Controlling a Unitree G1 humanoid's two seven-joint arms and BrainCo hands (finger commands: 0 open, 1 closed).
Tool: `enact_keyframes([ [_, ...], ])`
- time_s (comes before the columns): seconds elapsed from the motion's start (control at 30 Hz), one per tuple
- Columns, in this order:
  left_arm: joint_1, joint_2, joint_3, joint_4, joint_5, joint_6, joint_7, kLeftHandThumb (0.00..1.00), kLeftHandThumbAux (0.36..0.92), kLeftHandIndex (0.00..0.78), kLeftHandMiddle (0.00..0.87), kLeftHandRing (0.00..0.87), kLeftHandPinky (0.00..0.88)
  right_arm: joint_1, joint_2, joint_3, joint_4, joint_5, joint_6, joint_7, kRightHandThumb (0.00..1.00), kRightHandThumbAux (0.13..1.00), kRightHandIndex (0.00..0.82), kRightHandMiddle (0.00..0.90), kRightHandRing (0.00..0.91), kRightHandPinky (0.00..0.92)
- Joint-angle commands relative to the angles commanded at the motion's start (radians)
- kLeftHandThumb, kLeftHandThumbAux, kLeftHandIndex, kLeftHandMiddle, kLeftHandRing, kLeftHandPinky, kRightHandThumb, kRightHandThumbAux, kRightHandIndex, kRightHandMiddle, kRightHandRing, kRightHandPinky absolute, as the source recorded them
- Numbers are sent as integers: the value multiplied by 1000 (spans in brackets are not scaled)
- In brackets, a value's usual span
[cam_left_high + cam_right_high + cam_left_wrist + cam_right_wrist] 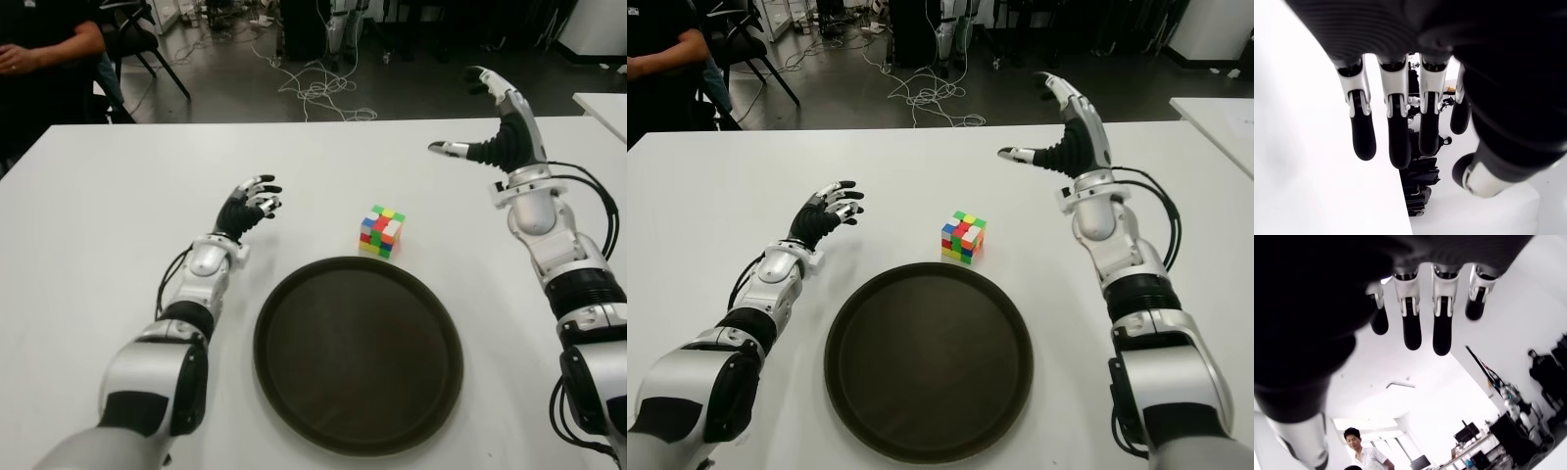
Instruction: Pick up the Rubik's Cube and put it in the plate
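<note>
On white table [88, 225], Rubik's Cube [381, 231] just beyond plate [294, 392], both untouched

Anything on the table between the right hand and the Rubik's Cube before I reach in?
Nothing: in both eye views only bare white table separates the raised, open right hand from the Rubik's Cube. The plate sits nearer the robot, off that line.

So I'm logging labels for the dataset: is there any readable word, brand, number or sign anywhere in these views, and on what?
None can be read.
Rubik's Cube: plain coloured stickers, no logo visible.
Plate: bare dark surface.
Table: unmarked.
Both arms: no legible markings.
</note>
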Motion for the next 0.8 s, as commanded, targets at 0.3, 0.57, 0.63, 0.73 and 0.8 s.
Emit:
enact_keyframes([
  [0.3,-1,-1,7,-1,-5,1,-4,190,707,197,277,320,377,25,-24,51,-55,-77,15,-44,0,739,192,225,224,200],
  [0.57,-2,-3,10,0,-6,3,-1,183,717,192,277,319,365,47,-49,104,-130,-127,91,26,0,675,183,221,216,146],
  [0.63,-3,-3,10,0,-6,3,-1,185,721,193,279,320,365,53,-52,113,-152,-133,111,45,0,669,180,219,214,138],
  [0.73,-4,-3,10,0,-5,4,1,195,725,192,279,319,366,69,-47,153,-216,-164,186,131,0,661,174,219,212,134],
  [0.8,-5,-3,10,1,-4,6,2,198,720,189,279,318,371,84,-29,190,-256,-191,241,188,0,658,168,216,210,134],
])
